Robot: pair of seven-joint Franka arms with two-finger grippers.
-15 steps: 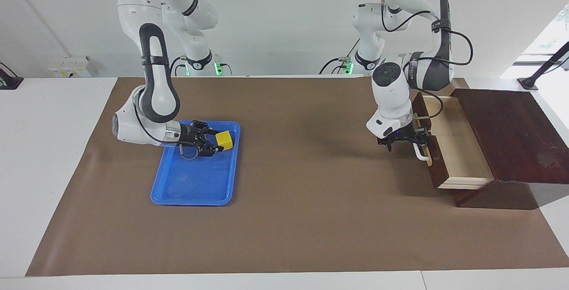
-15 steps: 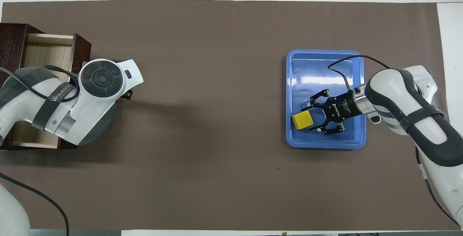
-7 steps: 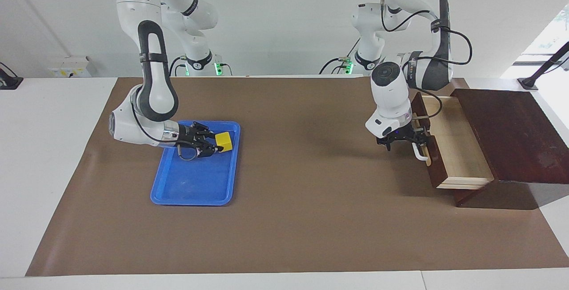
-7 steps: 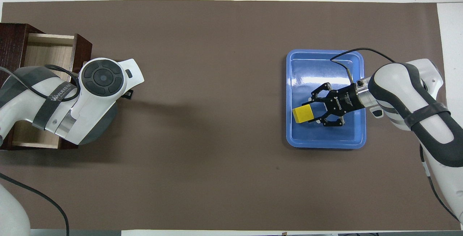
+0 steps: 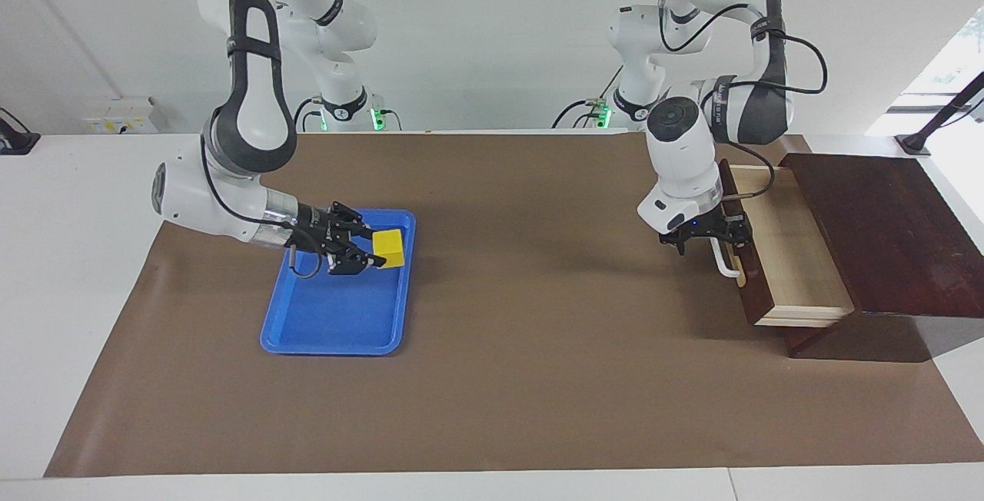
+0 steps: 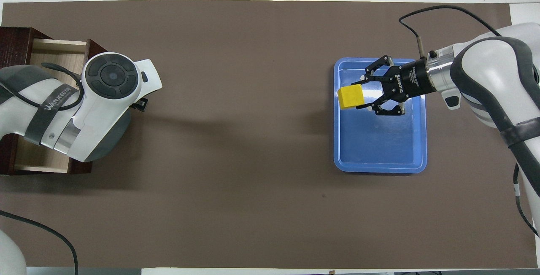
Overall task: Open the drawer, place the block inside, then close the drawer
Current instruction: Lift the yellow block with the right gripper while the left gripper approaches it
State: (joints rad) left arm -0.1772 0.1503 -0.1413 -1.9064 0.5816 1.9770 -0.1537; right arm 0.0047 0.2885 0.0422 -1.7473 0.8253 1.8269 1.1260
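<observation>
The right tool (image 5: 374, 253) grips the yellow block (image 5: 389, 247) above the blue tray (image 5: 330, 332), the left tool (image 5: 703, 236) spread open at the open drawer (image 5: 792, 255); a shallow pinch could drop it.

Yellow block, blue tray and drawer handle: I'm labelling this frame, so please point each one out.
yellow block (image 5: 389, 247): facing view, on its front face.
blue tray (image 5: 338, 316): facing view, on its bare floor.
drawer handle (image 5: 720, 262): facing view, on the white bar.
</observation>
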